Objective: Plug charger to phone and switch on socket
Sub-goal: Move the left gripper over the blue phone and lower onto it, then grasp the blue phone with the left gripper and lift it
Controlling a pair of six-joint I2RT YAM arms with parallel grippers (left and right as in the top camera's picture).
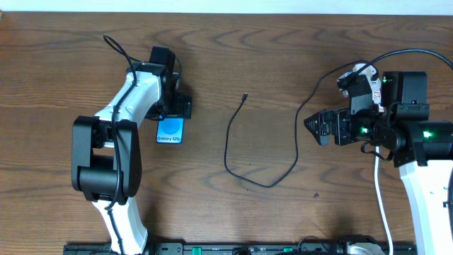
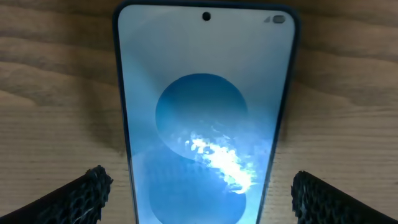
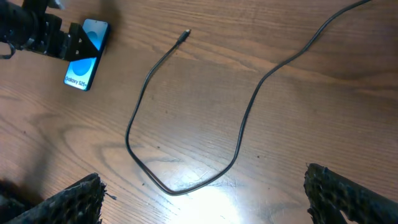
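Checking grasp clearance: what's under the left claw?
The Galaxy S25+ phone, screen up on the wooden table, between the open fingers, untouched. Overhead, the left claw covers its far end.

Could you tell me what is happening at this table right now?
The left gripper hovers open over the phone, a finger on each side, not touching it. The phone lies face up on the table. The charger lies loose in a loop mid-table, its small tip unplugged and apart from the phone. The right gripper, also open, holds nothing.
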